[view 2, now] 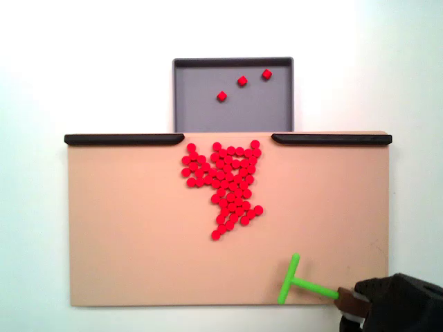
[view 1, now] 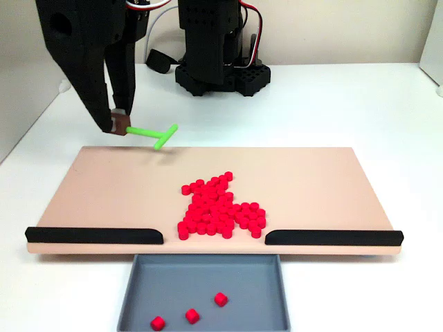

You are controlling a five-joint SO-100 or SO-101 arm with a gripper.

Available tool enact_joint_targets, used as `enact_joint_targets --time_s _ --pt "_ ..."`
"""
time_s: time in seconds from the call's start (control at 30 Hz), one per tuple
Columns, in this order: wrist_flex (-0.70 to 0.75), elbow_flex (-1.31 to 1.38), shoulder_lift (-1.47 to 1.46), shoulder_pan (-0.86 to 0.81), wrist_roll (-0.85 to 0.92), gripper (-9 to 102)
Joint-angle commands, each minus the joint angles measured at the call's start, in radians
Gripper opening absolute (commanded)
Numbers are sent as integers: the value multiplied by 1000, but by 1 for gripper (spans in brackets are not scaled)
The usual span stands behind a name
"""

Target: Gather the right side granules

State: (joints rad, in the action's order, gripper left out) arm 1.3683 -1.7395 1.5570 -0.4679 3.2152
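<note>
Granules (view 1: pixel 220 211) sit bunched mid-board, just behind gap between two black rails (view 1: pixel 95 235). We count three more in grey tray (view 1: pixel 138 290) below gap. Gripper (view 1: pixel 119 123) clenched on green T-shaped stick (view 1: pixel 154 133), held at far-left corner of tan board (view 1: pixel 332 187) in front fixed view, well apart from pile. We judge gathering largely done; pile not yet pushed into tray.

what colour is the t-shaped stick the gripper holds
Bright green; the stick, in the gripper, shows best in a fixed view.
</note>
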Motion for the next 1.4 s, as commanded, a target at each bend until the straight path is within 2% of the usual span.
enact_joint_targets --time_s 0.0,0.23,0.4,1.37 --pt "3 106 -49 2 492 0" --pt "2 204 -150 20 483 0" --pt "-34 206 -166 55 414 0" --pt "-107 186 -227 97 322 0"
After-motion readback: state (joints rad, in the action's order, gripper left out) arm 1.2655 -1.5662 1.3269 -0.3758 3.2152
